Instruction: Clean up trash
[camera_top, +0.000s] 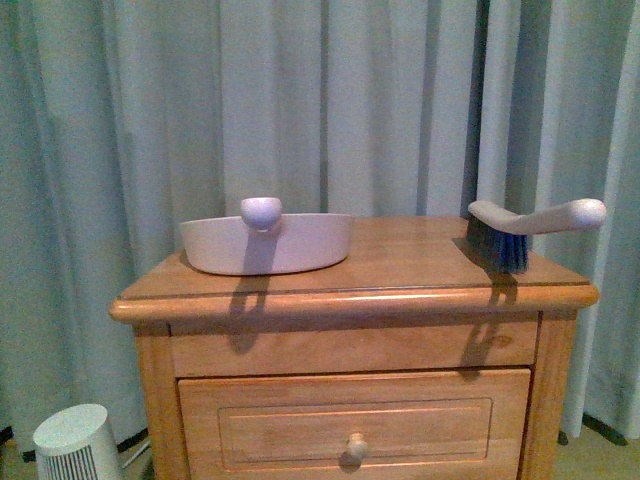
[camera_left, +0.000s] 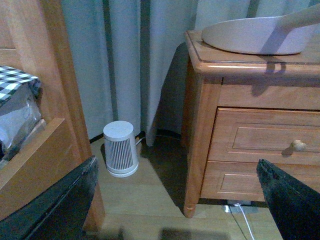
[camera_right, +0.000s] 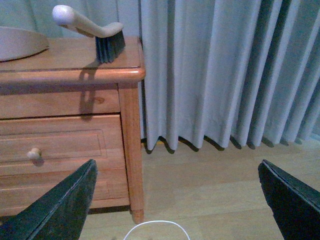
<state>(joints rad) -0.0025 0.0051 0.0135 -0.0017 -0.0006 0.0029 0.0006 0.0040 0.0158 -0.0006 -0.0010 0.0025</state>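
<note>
- Two grippers low beside the nightstand (camera_top: 400, 262): left gripper (camera_left: 176, 167) and right gripper (camera_right: 176, 164), each with fingers (camera_left: 60, 205) spread wide, holding nothing.
- No crumpled white wad visible in any view; cannot tell which way from either gripper, nor which arm nearer.
- Close by on the floor: white slatted heater (camera_left: 120, 149), on the left arm's side; checked pillow (camera_left: 15, 82) on the bed past it, not trash.
- Up on the nightstand: dustpan (camera_top: 268, 243) toward the left arm, brush (camera_top: 530, 225) toward the right arm, bristles down, handle lying front to back, overhanging the front edge.
- Likely needed first: a look around for the wad.
- Farthest back, pale curtain (camera_top: 400, 100).
- No brand, label or writing readable.
</note>
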